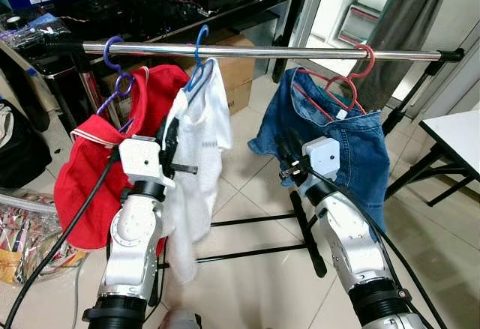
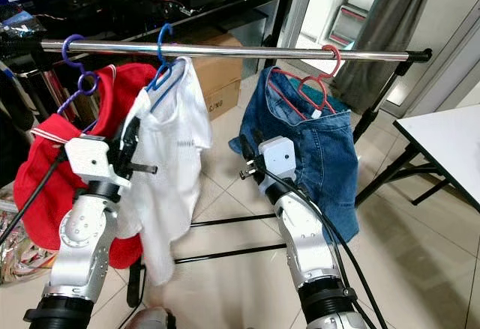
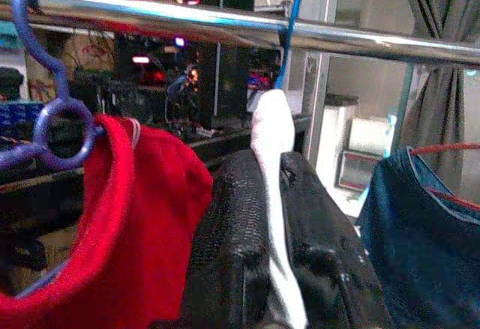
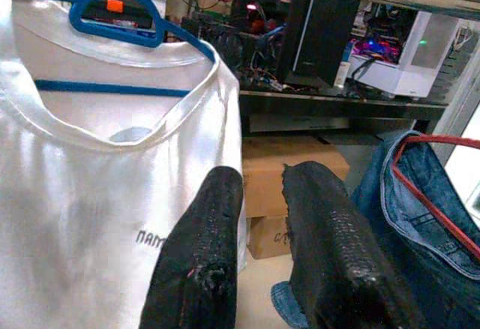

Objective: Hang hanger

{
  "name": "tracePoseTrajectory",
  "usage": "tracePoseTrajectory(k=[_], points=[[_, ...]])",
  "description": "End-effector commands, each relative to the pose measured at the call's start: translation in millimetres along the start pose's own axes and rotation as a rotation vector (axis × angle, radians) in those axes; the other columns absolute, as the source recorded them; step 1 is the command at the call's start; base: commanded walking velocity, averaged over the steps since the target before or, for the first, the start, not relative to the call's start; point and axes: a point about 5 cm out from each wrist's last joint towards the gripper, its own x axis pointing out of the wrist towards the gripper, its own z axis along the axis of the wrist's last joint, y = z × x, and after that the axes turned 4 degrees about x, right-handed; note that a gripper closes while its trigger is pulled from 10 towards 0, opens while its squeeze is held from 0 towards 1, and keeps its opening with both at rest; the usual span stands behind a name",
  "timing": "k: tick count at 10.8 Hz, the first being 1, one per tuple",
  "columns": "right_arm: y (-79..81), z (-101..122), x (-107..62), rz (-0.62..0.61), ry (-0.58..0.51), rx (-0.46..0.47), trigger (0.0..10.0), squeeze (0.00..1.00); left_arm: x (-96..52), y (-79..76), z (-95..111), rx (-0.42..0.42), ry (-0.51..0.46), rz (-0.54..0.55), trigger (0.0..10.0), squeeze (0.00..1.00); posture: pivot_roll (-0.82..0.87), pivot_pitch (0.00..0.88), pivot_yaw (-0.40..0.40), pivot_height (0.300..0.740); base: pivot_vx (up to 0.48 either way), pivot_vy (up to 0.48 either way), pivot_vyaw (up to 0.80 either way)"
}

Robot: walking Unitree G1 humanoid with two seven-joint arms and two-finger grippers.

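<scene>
Left claw (image 1: 171, 138) pinched closed, right claw (image 1: 289, 154) slightly parted, both raised

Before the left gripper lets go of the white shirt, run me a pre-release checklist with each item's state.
1. Blue hanger hooked over the metal rail: not yet, its hook is held above the bar.
2. White shirt seated on the blue hanger: ok, collar sits on it in the right wrist view.
3. Left gripper grip: shut on the white shirt, cloth pinched between the fingers.
4. Right gripper free: ok, fingers apart, holding nothing, near the jeans.
5. Neighbours hung: ok, red shirt on purple hanger, jeans on red hanger.
6. Hook fully settled on the rail: not yet.
</scene>
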Motion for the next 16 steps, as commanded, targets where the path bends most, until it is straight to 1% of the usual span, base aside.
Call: tracePoseTrajectory(k=[1, 2, 3, 4, 6, 7, 9, 10, 11, 12, 13, 14, 15, 16], points=[[-6.5, 1, -0.2, -0.028, -0.003, 0.0, 10.0, 0.0, 6.9, -0.5, 20, 0.007, -0.114, 0.005, 0.0, 0.0, 0.34, 0.03, -0.086, 0.74, 0.0, 0.0, 0.0], [-6.8, 1, -0.1, -0.029, -0.002, 0.0, 10.0, 0.0, 6.8, -3.5, 22, 0.025, -0.128, -0.019, 0.0, 0.0, 0.34, 0.03, -0.086, 0.74, 0.0, 0.0, 0.0], [-6.8, 0, -0.3, -0.03, 0.0, -0.001, 10.0, 0.0, 4.2, -10.3, 23, 0.06, -0.141, -0.07, 0.0, 0.0, 0.34, 0.03, -0.086, 0.74, 0.0, 0.0, 0.0], [-6.5, -1, -0.7, -0.029, 0.004, -0.001, 10.0, 0.0, -2.2, -14.5, 18, 0.077, -0.127, -0.094, 0.0, 0.0, 0.34, 0.03, -0.086, 0.74, 0.0, 0.0, 0.0], [-7.0, -3, -1.4, -0.03, 0.013, -0.002, 10.0, 0.0, -16.7, -18.3, 10, 0.055, -0.085, -0.085, 0.0, 0.0, 0.34, 0.029, -0.083, 0.74, 0.0, 0.0, 0.0], [-7.4, -3, -1.3, -0.03, 0.015, -0.003, 10.0, 0.0, -19.9, -17.0, 9, 0.056, -0.077, -0.064, 0.0, 0.0, 0.34, 0.028, -0.086, 0.74, 0.0, 0.0, 0.0], [-7.0, -3, -0.3, -0.022, 0.018, -0.006, 10.0, 0.0, -21.4, -15.0, 10, 0.075, -0.086, -0.042, 0.0, 0.0, 0.35, 0.027, -0.091, 0.74, 0.0, 0.0, 0.0], [-6.9, -4, 0.4, -0.016, 0.024, -0.009, 10.0, 0.0, -23.9, -15.3, 11, 0.108, -0.094, -0.046, 0.0, 0.0, 0.35, 0.026, -0.093, 0.74, 0.0, 0.0, 0.0], [-7.1, -6, 0.0, -0.013, 0.031, -0.011, 10.0, 0.0, -29.0, -17.7, 13, 0.161, -0.118, -0.056, 0.0, 0.0, 0.35, 0.027, -0.094, 0.74, 0.0, 0.0, 0.0], [-7.1, -6, -0.6, -0.012, 0.033, -0.011, 10.0, 0.0, -29.6, -17.8, 17, 0.2, -0.143, -0.047, 0.0, 0.0, 0.35, 0.027, -0.094, 0.74, 0.0, 0.0, 0.0], [-5.4, -7, -0.6, -0.004, 0.038, -0.012, 10.0, 0.0, -27.0, -15.4, 20, 0.226, -0.161, -0.029, 0.0, 0.0, 0.35, 0.026, -0.095, 0.74, 0.0, 0.0, 0.0], [-4.0, -6, 0.2, 0.004, 0.037, -0.013, 10.0, 0.0, -25.0, -15.7, 21, 0.24, -0.173, -0.044, 0.0, 0.0, 0.35, 0.026, -0.095, 0.74, 0.0, 0.0, 0.0], [-5.3, -5, 1.0, 0.003, 0.036, -0.014, 10.0, 0.0, -27.3, -21.1, 20, 0.263, -0.18, -0.088, 0.0, 0.0, 0.35, 0.022, -0.094, 0.74, 0.0, 0.0, 0.0], [-7.3, -5, 0.9, -0.001, 0.037, -0.016, 10.0, 0.0, -32.3, -25.5, 17, 0.275, -0.175, -0.11, 0.0, 0.0, 0.34, 0.019, -0.093, 0.74, 0.0, 0.0, 0.0]])
